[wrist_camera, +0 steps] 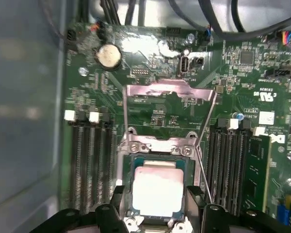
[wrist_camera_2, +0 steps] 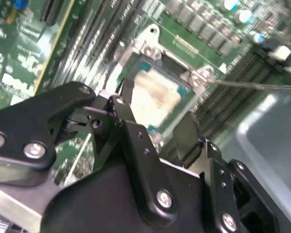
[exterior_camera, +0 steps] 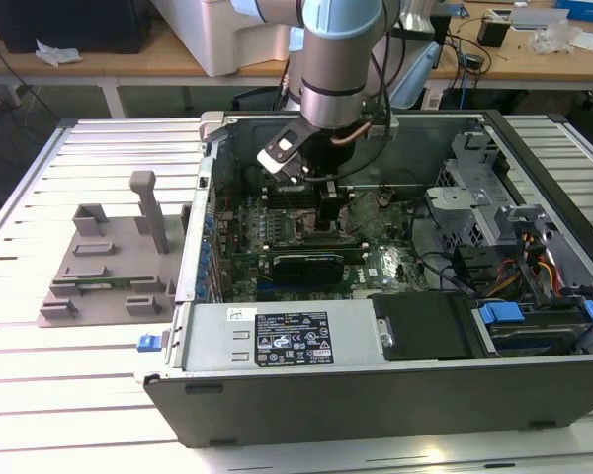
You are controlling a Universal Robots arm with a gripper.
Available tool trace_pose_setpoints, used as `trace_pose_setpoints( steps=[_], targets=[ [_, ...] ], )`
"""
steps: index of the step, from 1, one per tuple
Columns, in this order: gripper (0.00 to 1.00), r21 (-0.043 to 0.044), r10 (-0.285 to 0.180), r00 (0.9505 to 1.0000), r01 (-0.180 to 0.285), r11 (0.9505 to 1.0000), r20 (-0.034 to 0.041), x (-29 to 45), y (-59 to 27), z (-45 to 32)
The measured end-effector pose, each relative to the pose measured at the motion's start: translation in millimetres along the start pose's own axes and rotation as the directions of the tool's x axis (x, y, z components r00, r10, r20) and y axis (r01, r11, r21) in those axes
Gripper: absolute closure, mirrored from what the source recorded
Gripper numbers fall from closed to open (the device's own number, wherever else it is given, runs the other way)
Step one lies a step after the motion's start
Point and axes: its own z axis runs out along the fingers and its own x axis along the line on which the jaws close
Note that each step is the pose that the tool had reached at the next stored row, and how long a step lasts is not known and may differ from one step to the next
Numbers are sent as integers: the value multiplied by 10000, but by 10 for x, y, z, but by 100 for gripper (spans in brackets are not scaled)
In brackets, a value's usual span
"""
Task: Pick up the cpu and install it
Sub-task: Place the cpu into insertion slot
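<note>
The cpu [wrist_camera_2: 157, 94] sits inside the metal socket frame [wrist_camera_2: 148, 48], close by the gripper [wrist_camera_2: 156, 109]

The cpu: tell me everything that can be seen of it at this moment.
The cpu is a small flat square chip with a shiny silver metal top and a thin green rim. It lies level, top up, in the metal-framed socket on the green motherboard, the socket's load plate flipped open. The hand is down around it on two sides; whether it touches the chip cannot be told.
</note>
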Motion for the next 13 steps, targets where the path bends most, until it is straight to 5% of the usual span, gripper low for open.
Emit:
trace_pose_setpoints(
  steps=[1,4,5,6,13],
  targets=[
    [39,1,-1,10000,1,10000,1,2,1,-3],
    [72,2,-92,10000,92,10000,-16,-21,-9,16],
    [72,8,-129,9999,129,9999,-24,-27,-9,35],
    [89,25,-183,9998,184,9998,-31,-34,-10,73],
    [89,72,-211,9998,212,9997,-21,-40,-7,165]
  ],
)
